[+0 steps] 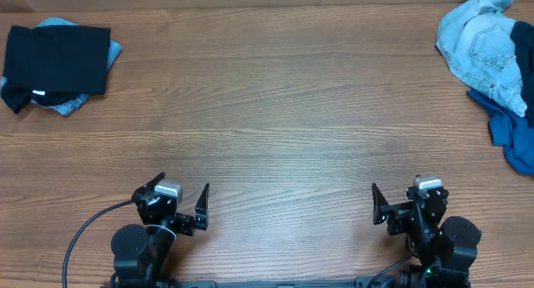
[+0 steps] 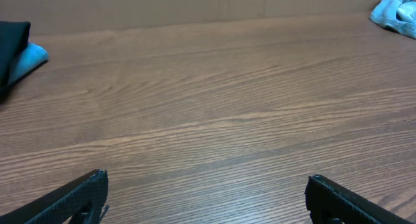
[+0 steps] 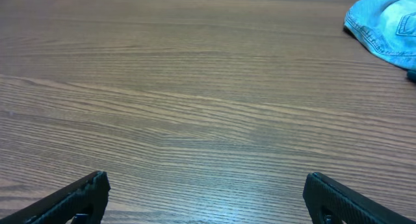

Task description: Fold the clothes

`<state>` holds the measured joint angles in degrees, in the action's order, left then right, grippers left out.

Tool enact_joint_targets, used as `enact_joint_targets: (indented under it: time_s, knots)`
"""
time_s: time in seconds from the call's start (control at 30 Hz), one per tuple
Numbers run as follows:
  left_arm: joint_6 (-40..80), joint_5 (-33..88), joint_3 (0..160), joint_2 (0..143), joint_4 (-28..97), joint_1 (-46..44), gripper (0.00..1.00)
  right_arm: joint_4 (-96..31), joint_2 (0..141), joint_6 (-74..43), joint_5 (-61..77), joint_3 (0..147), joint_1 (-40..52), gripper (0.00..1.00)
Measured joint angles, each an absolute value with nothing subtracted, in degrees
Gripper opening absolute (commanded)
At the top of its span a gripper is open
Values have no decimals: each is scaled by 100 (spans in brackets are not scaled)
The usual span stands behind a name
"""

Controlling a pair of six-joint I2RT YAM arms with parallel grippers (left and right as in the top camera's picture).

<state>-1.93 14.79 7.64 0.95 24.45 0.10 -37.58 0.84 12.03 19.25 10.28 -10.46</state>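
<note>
Both pincers rest at the near edge of the wooden table (image 1: 267, 113): the left gripper (image 1: 183, 182) and the right gripper (image 1: 395, 184) each have their fingers spread wide and hold nothing. Clothes lie well apart from them in the far corners. A folded black garment (image 1: 57, 58) sits on a pale blue piece (image 1: 68, 105) at far left, and a crumpled pale denim garment (image 1: 484, 46) touches a mid-blue piece (image 1: 513, 133) at far right.
</note>
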Motion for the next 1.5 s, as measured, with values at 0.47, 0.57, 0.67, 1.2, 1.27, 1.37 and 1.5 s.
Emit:
enact_joint_targets:
  time_s: [0.47, 0.57, 0.67, 1.2, 1.27, 1.37, 1.5]
  knots:
    - [-193, 1479, 764, 95, 2445, 10, 100, -3758, 84, 1208, 1925, 1028, -1046, 100]
    - [-193, 1479, 764, 95, 2445, 10, 100, -3758, 84, 1210, 1911, 1028, -1046, 100]
    - [-193, 1479, 764, 95, 2445, 10, 100, -3671, 84, 1203, 1984, 1020, -1048, 100]
    - [-193, 1479, 764, 95, 2443, 10, 100, -1262, 257, -683, 3594, 985, -1046, 100]
    - [-193, 1479, 764, 95, 2443, 10, 100, -1243, 572, -1013, 3603, 1140, -1046, 100]
    - [-193, 1479, 764, 95, 2445, 10, 100, -1402, 1345, -1341, 3607, 1592, -1046, 100]
    - [-193, 1479, 762, 91, 2440, 10, 100, -2029, 2773, -1345, 3601, 2676, -1046, 100]
